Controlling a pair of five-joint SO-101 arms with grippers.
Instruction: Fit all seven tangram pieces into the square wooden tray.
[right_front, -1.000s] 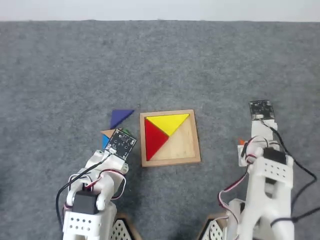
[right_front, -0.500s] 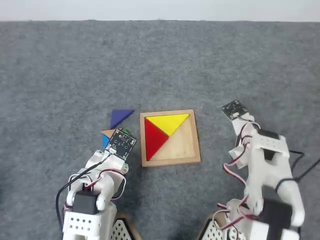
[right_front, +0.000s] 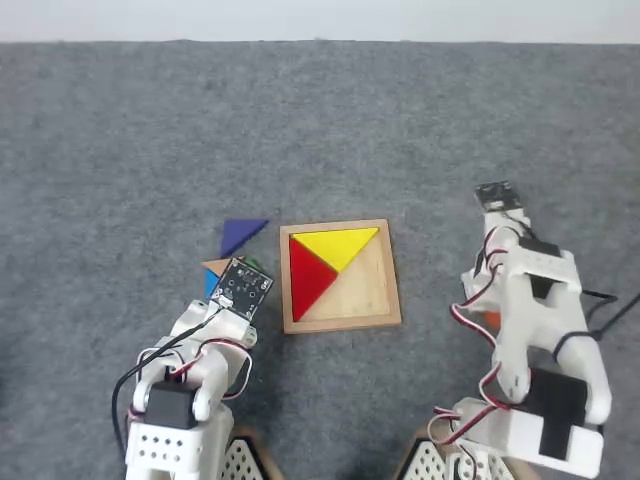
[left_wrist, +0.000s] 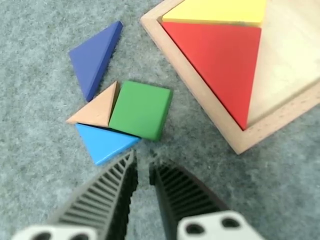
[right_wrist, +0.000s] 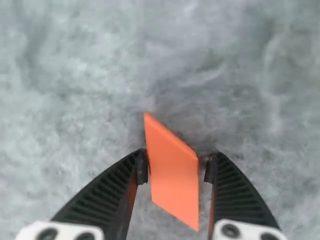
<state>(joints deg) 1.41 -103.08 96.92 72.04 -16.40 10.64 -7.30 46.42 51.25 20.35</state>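
Observation:
The square wooden tray (right_front: 388, 270) lies mid-table with a yellow triangle (right_front: 335, 246) and a red triangle (right_front: 308, 275) in it. Left of the tray are a dark blue triangle (left_wrist: 93, 58), a tan triangle (left_wrist: 98, 108), a green square (left_wrist: 140, 110) and a light blue triangle (left_wrist: 103, 141). My left gripper (left_wrist: 141, 160) is shut and holds nothing, just short of the light blue triangle. My right gripper (right_wrist: 175, 160) is part open around an orange parallelogram (right_wrist: 172, 172) over bare carpet, right of the tray. The parallelogram (right_front: 490, 319) peeks out beside the right arm.
Grey carpet covers the table, with open room behind the tray and between the tray and the right arm (right_front: 530, 320). The left arm (right_front: 200, 350) covers part of the loose pieces in the high view.
The right arm swung its wrist toward the tray, then back to the right. The orange parallelogram now shows nearer the front. The left arm and loose pieces have not moved.

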